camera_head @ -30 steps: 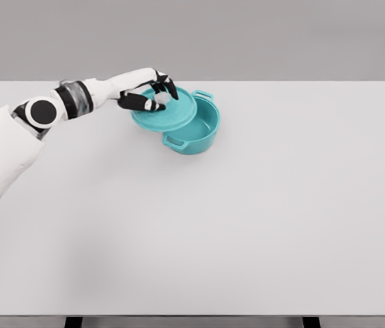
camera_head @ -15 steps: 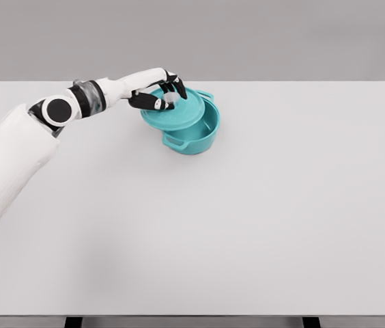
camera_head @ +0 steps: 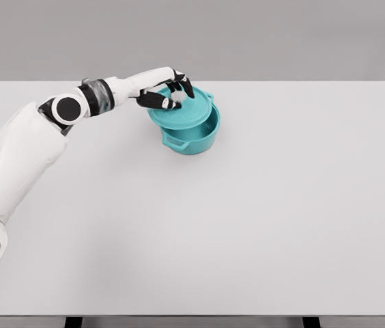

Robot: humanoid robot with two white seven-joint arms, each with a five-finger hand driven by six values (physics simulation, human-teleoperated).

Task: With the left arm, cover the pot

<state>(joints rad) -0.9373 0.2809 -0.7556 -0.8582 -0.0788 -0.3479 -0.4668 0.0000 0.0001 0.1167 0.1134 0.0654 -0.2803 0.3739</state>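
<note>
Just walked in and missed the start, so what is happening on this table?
The robot's left hand grips a teal lid by its knob and holds it over a matching teal pot near the far side of the white table. The lid sits off-centre, toward the left, so part of the pot's inside shows.

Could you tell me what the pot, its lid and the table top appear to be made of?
Pot and lid: uniform teal with a soft sheen, suggesting enamelled metal, though a render leaves plastic possible. The lid's knob, held by the left hand, looks pale grey, perhaps metal. Table: flat matte white, like laminate or painted board; no grain shows.
</note>
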